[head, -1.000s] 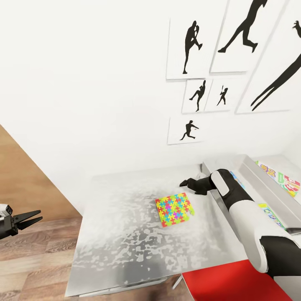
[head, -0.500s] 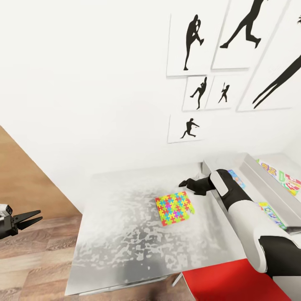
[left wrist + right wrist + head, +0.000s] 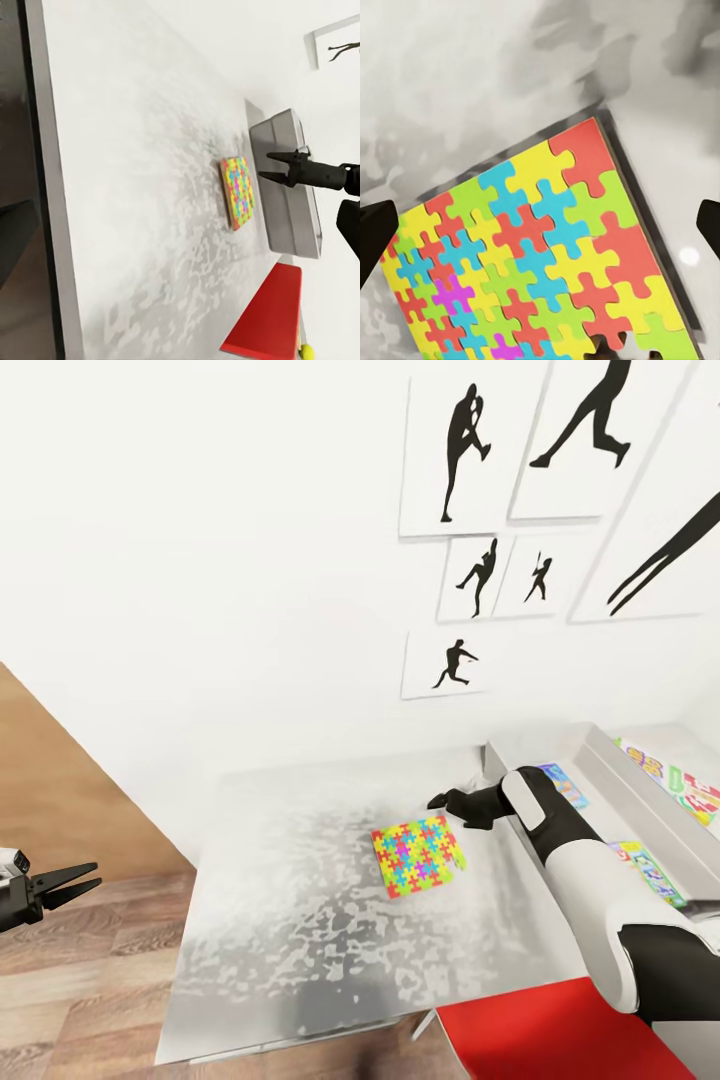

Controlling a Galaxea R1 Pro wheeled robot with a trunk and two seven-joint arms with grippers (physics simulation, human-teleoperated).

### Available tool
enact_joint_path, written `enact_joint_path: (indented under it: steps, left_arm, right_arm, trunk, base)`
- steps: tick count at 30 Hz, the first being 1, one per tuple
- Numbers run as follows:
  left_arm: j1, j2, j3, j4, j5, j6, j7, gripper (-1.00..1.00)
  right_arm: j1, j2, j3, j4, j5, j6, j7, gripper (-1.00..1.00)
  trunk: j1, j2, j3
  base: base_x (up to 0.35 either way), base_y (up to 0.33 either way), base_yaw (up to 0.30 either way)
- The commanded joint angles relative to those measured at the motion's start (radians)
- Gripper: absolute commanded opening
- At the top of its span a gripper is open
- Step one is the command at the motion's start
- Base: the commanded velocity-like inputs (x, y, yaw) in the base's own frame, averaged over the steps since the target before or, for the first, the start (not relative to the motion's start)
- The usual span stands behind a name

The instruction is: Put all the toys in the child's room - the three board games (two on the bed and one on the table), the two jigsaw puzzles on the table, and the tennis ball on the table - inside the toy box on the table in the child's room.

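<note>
A jigsaw puzzle of bright interlocking pieces lies flat on the table's light grey top. My right gripper hovers open just above its far edge, beside the corner of the grey toy box. The right wrist view looks down on the puzzle with one dark fingertip at each side. Board game lids show inside the box, and another board game lies past its far wall. My left gripper hangs open over the floor, off the table's left end. A tennis ball peeks in beyond a red surface.
A red flat surface sits below the table's near right corner. The white wall with black baseball silhouettes runs behind the table. Wood-plank floor lies to the left. The left wrist view shows the table's length, the puzzle and the box.
The head view has shifted slightly. My right gripper stays open over the puzzle's far edge, and the left gripper has not moved.
</note>
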Motion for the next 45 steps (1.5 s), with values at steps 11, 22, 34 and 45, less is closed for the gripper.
enact_joint_path:
  steps: [11, 22, 34, 45]
  left_arm:
    - [-0.001, 0.0, 0.0, 0.0, -0.001, 0.011, -0.004, 1.0]
    - [-0.001, 0.001, 0.0, 0.0, -0.001, 0.011, -0.004, 1.0]
    - [-0.001, 0.0, 0.0, 0.0, -0.001, 0.011, -0.004, 1.0]
    - [-0.001, 0.001, 0.001, 0.0, -0.001, 0.011, -0.004, 1.0]
  right_arm:
    - [-0.001, 0.001, 0.0, 0.0, 0.0, 0.004, 0.001, 1.0]
    - [0.004, 0.002, 0.015, 0.0, -0.001, 0.005, 0.001, 1.0]
    - [0.006, 0.002, 0.02, 0.016, -0.001, 0.005, 0.001, 1.0]
    - [0.006, 0.001, 0.021, 0.021, -0.001, 0.005, 0.001, 1.0]
  trunk:
    - [0.001, -0.002, -0.009]
    - [0.001, -0.002, -0.01]
    - [0.001, -0.002, -0.018]
    - [0.001, -0.002, -0.026]
  base:
    - [0.0, 0.0, 0.0]
    - [0.0, 0.0, 0.0]
    - [0.0, 0.0, 0.0]
    - [0.0, 0.0, 0.0]
